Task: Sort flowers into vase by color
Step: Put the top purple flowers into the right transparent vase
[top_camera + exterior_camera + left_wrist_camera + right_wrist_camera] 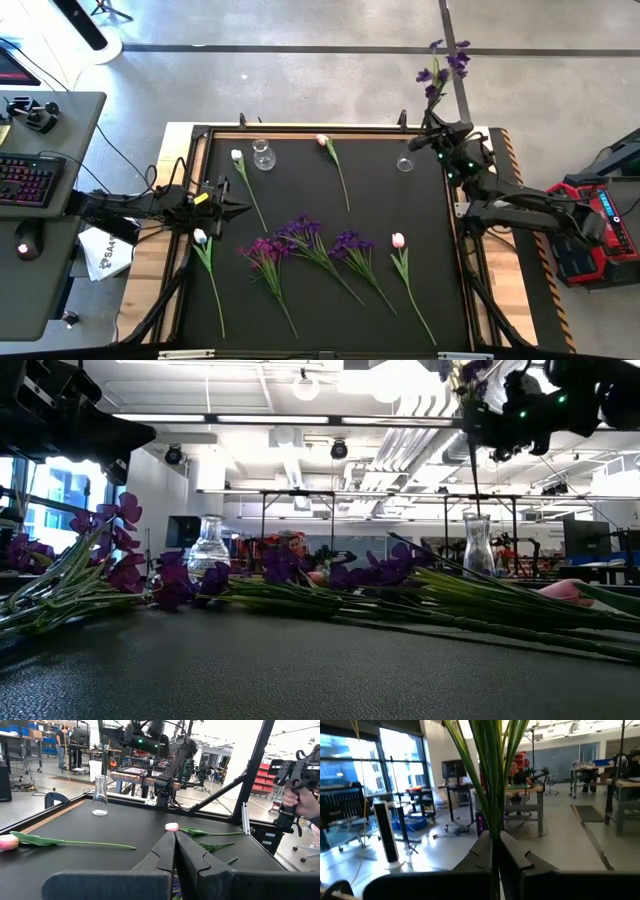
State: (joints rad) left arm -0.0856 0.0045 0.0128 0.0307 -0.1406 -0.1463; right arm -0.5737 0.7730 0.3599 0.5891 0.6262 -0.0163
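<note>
My right gripper [436, 133] is raised over the table's far right corner, shut on a purple clustered flower [445, 62]. In the low view the flower's stem [470, 470] hangs straight down above the right glass vase [478, 546]. A second glass vase [263, 155] stands at far left. My left gripper [228, 206] hovers shut at the left edge and touches nothing. Lying flat on the mat are two white tulips [237, 156] [200, 237], two pink tulips [322, 140] [398, 240] and three purple bunches [300, 230]. My right gripper pinches the purple flower's stem [493, 822] between its two fingers, among long green leaves. The fingers lie about level and across the stem. The flower is lifted clear and upright, blooms above the fingers and the bare lower stem hanging toward the right vase's mouth.
The black mat is framed by a dark rail [320, 130] and wooden table edges. Flowers cover the middle and near part of the mat. In the left wrist view a person's hand [300, 800] holds a device beyond the table. A desk with a keyboard [25, 180] stands left.
</note>
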